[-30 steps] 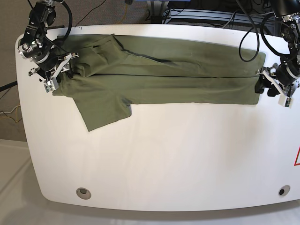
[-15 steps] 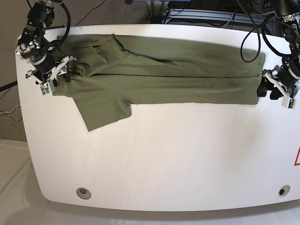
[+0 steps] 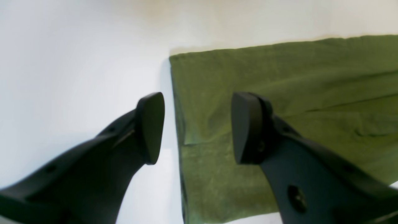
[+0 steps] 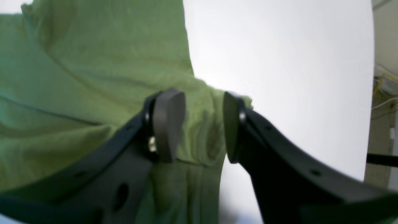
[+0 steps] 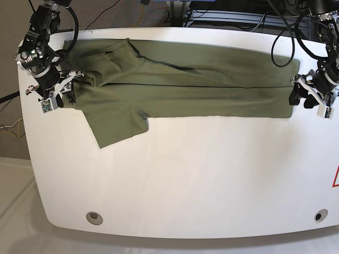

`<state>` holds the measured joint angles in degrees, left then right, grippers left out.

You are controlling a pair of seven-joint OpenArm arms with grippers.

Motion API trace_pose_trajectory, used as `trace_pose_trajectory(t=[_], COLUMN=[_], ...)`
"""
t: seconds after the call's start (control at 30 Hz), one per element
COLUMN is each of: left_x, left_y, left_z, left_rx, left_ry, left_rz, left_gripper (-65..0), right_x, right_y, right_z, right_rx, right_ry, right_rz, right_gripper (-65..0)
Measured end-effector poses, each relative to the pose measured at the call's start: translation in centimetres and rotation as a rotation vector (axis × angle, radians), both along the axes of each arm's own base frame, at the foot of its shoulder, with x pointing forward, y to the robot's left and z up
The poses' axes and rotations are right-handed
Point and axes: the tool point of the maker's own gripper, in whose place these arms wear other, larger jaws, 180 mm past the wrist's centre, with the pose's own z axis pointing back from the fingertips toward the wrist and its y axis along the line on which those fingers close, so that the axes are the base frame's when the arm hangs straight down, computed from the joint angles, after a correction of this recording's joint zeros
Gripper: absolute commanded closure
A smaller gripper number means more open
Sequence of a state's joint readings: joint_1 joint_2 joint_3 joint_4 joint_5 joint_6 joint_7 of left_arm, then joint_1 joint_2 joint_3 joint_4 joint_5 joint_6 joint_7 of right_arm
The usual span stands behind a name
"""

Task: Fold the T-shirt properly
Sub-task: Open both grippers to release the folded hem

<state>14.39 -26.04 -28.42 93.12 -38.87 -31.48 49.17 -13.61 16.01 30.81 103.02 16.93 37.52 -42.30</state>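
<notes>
The olive-green T-shirt lies folded into a long band across the far half of the white table, with one sleeve sticking out toward the front. At the band's left end my right gripper stands open. In the right wrist view its jaws are a narrow gap apart, with a bunched ridge of T-shirt between them. My left gripper is open at the band's right end. In the left wrist view it straddles the T-shirt's edge, one finger over bare table, the other over cloth.
Cables and equipment crowd the floor behind the table's far edge. Two round holes sit near the front corners. A red mark shows at the right edge.
My right gripper has shifted left and slightly up at the shirt's left end, and its jaws have narrowed. My left gripper has hardly moved at the right end.
</notes>
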Motion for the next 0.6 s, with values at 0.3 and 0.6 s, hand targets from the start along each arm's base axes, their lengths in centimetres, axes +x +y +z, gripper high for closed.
trace_pose_trajectory(t=[0.3,0.6], left_x=[0.7,0.9], left_y=[0.0,-0.1], left_z=[0.7,0.9], left_rx=[-0.004,0.0], left_ry=[-0.031,-0.033], left_rz=[0.006,-0.004], left_gripper=[-31.8,-31.3], right_x=[1.4,4.2], right_y=[0.0,1.9], right_z=[-0.2,-1.6], right_rx=[0.025,0.104], right_ry=[-0.005,0.034], right_rz=[-0.011,0.017], right_gripper=[-28.3,-29.0])
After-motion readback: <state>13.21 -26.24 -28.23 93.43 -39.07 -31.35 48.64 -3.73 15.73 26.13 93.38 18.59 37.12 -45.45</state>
